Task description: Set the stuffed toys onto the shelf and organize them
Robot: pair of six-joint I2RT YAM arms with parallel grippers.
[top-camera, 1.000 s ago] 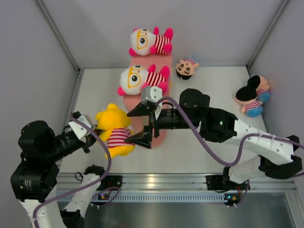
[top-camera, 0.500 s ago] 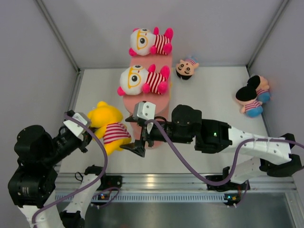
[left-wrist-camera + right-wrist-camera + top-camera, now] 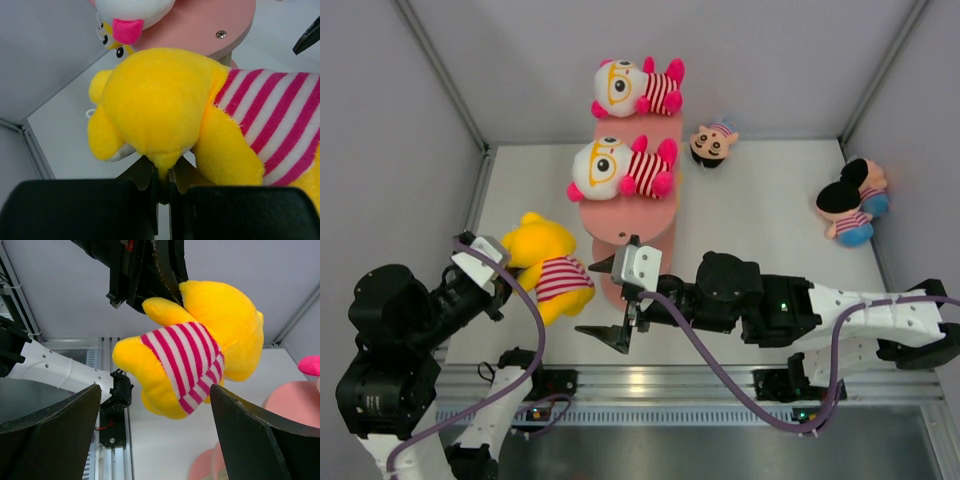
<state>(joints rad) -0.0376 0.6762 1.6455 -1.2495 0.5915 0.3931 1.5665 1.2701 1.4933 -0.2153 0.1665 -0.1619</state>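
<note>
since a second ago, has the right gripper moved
Yes. The right gripper has drawn back from over the shelf's near end toward the front rail, jaws wide open.

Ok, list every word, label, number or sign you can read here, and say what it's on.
None: no text can be read in any view.
The bear has only stripes on its shirt, and the shelf is plain pink with no lettering.
</note>
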